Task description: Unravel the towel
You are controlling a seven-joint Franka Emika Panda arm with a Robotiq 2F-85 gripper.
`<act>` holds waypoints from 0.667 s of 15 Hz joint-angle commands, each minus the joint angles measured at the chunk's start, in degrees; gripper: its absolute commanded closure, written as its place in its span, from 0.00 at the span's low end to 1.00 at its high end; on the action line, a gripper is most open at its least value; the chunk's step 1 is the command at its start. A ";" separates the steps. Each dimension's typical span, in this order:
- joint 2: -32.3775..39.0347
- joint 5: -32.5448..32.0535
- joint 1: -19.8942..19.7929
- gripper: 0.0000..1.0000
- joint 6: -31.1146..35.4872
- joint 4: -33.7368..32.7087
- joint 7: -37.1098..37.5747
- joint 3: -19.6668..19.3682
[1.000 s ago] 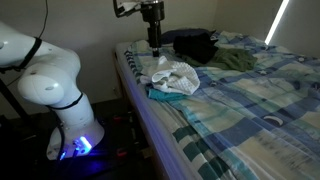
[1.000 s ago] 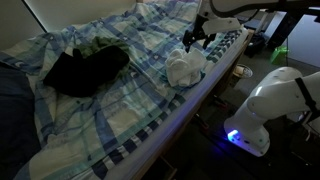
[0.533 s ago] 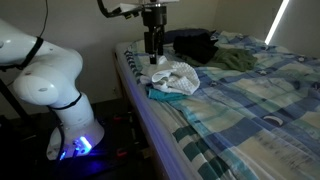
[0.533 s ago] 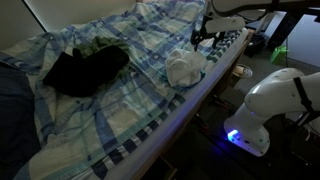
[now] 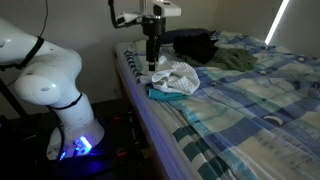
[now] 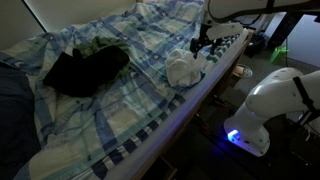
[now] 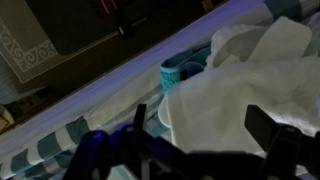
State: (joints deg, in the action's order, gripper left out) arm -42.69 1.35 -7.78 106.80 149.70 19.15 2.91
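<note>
A crumpled white towel with a teal underside (image 5: pixel 173 79) lies bunched near the edge of the plaid bed; it also shows in the other exterior view (image 6: pixel 183 68) and fills the right part of the wrist view (image 7: pixel 245 95). My gripper (image 5: pixel 152 62) hangs just above the towel's far left part, at the bed's edge (image 6: pixel 199 45). In the wrist view its two fingers (image 7: pixel 200 125) stand apart with the white cloth between and below them. Nothing is held.
A dark garment (image 5: pixel 192 45) and a green garment (image 5: pixel 232 60) lie further back on the blue plaid bedding (image 5: pixel 250 110). The dark garment also shows in the other exterior view (image 6: pixel 85 68). The robot's white base (image 5: pixel 50 85) stands beside the bed. A patterned rug (image 7: pixel 30 50) lies on the floor.
The gripper has come lower over the towel's far left part and shifted slightly. The towel has not moved.
</note>
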 commanded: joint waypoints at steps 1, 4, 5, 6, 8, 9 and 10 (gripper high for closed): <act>-0.32 1.11 2.77 0.00 0.12 0.99 -4.43 -0.80; -0.92 0.70 3.97 0.00 0.09 1.45 -6.48 -0.80; -1.17 0.54 4.15 0.00 0.11 1.68 -7.05 -0.91; -1.26 0.62 4.30 0.00 0.21 1.89 -7.55 -1.13; -1.04 0.82 4.31 0.00 0.79 2.36 -8.51 -1.80; -0.80 1.00 4.14 0.00 1.38 2.58 -8.85 -2.24; -0.54 0.89 3.87 0.00 1.92 2.75 -8.84 -2.52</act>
State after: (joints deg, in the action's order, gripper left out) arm -42.89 1.50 -3.93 106.98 151.18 12.14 1.87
